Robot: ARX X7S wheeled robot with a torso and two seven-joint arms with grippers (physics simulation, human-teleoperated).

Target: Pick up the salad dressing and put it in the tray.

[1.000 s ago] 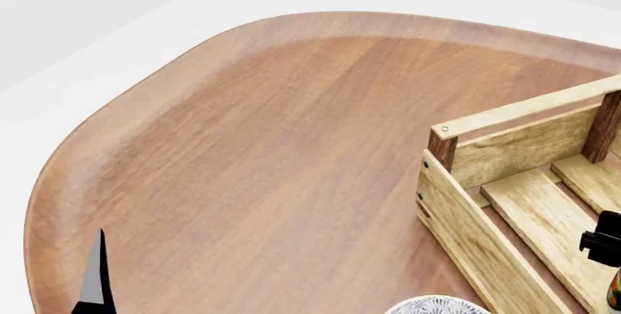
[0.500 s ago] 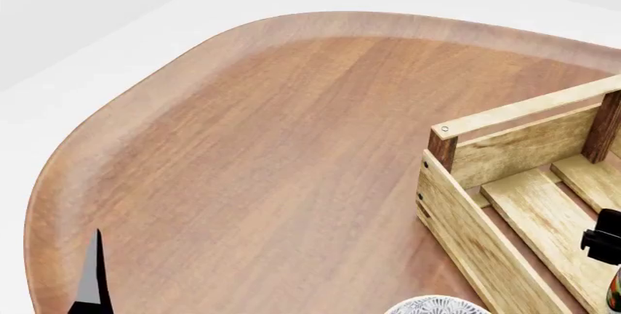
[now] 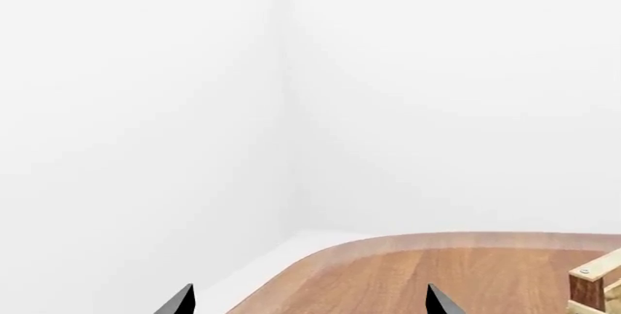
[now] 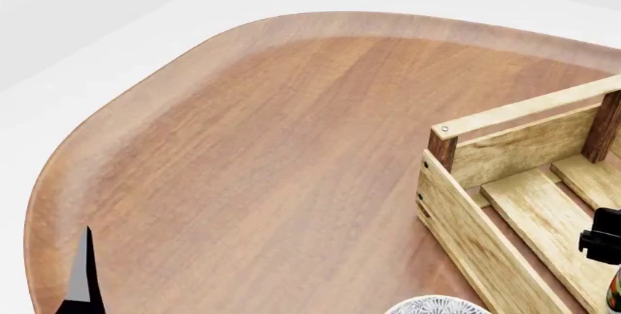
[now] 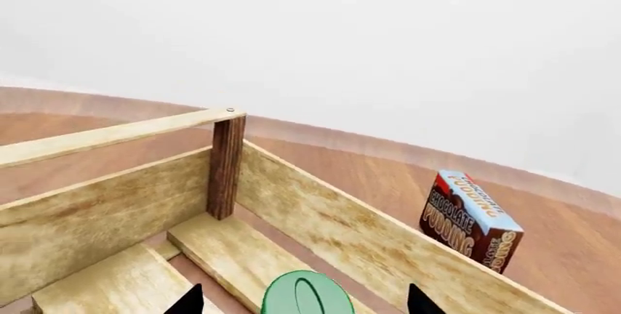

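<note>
Right end effector (image 5: 302,303): both finger tips stand either side of the salad dressing (image 5: 307,294), whose green cap sits between them; contact cannot be confirmed. The bottle is above the slatted floor of the tray (image 5: 321,223), inside its walls. A pudding box (image 5: 470,221) stands on the worktop (image 5: 408,183) beyond the far tray wall. Left end effector (image 3: 308,301): fingers parted, holding nothing, over bare worktop.

You see only the green cap of the salad dressing (image 5: 307,294), its bottle cut off below, and only the right gripper (image 5: 302,301) fingertips, so its grip stays unclear.
</note>
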